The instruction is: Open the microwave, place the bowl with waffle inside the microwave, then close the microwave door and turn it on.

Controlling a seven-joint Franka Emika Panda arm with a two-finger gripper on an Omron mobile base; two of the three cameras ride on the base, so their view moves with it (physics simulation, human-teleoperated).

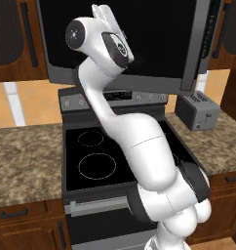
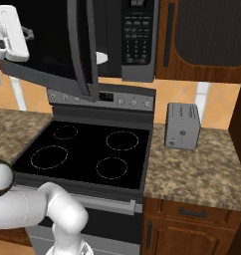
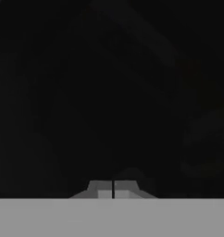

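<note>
**A:** Left base view: the arm reaches up, its hand against the black glass of the microwave door (image 1: 139, 44), which swings out over the stove (image 1: 115, 151). Closing step, by my judgement.

**B:** Right base view: door (image 2: 53, 45) just right of the hand, half-open; white turntable (image 2: 101, 58) and keypad (image 2: 137, 35) beyond. Next, a steady push.

**A:** Hand view: gripper (image 3: 113, 190) pinched shut, empty, dark glass ahead. Bowl and waffle can't be made out.
</note>
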